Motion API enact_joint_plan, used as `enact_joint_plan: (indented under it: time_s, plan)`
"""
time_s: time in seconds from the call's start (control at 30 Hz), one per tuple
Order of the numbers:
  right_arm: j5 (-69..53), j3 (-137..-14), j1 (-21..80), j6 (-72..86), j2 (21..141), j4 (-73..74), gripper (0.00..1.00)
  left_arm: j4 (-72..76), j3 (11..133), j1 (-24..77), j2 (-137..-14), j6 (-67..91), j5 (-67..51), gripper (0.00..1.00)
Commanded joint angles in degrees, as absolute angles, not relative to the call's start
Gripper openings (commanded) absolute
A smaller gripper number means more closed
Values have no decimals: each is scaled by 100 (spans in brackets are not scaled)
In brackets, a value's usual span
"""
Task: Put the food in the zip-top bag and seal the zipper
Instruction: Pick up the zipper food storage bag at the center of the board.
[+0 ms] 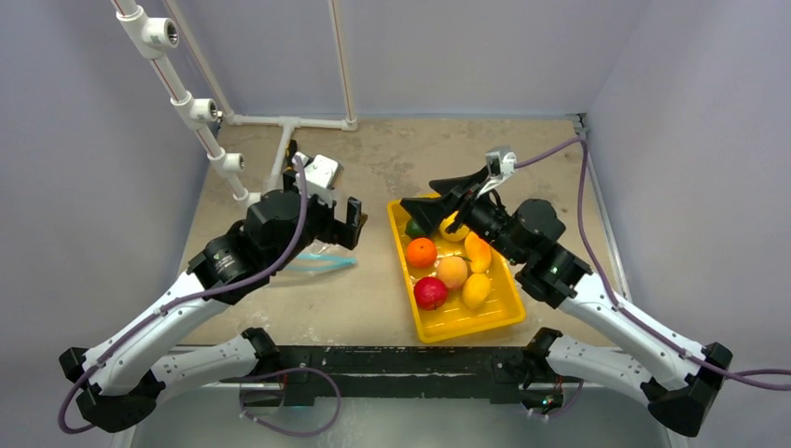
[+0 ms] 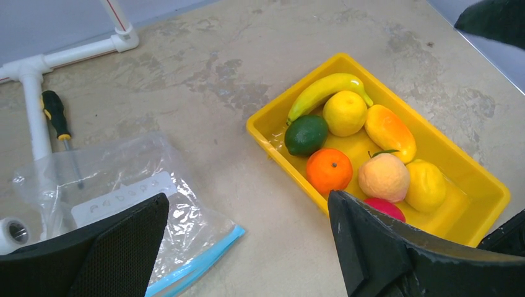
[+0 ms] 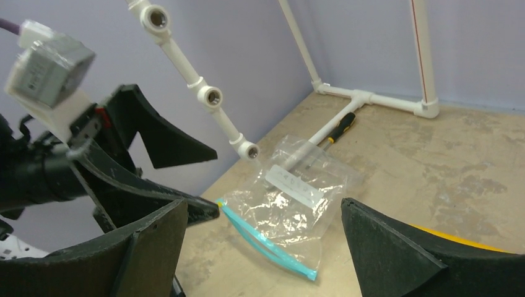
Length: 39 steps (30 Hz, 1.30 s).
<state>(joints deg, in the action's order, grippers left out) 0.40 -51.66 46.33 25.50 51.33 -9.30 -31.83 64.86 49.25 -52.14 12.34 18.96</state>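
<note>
The food, several toy fruits including a banana (image 2: 322,91), an orange (image 2: 329,171), a peach (image 2: 384,177) and a dark green piece (image 2: 306,134), lies in a yellow tray (image 2: 470,164). The clear zip-top bag (image 2: 124,192) lies flat on the table left of the tray. Its teal zipper (image 2: 198,263) faces the near side. It also shows in the right wrist view (image 3: 297,198). My left gripper (image 2: 247,247) is open and empty, above the gap between bag and tray. My right gripper (image 1: 420,210) is open and empty over the tray's far end.
A white PVC pipe frame (image 1: 201,112) stands along the left and back of the table. A black-and-yellow screwdriver (image 2: 56,114) lies by the pipe, its tip under the bag. Walls close in the table on three sides.
</note>
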Motion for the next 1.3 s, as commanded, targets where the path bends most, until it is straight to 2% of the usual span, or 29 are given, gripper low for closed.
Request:
enact_joint_plan:
  time_s: [0.0, 0.6, 1.0, 1.27]
  plan:
    - [-317, -4956, 4614, 2740, 5177, -1357, 95, -3310, 6768, 4914, -5029, 1061, 2193, 99]
    - [-1305, -4659, 4756, 3546, 6844, -2212, 88, -3699, 6794, 4915, -4826, 1005, 2847, 98]
    - [-506, -5016, 4983, 3501, 8025, -1342, 81, -3754, 6574, 4916, -4737, 1098, 2818, 98]
    - [-1045, -5361, 5338, 3696, 8806, -1680, 81, -3899, 6478, 4914, -4734, 1240, 3386, 96]
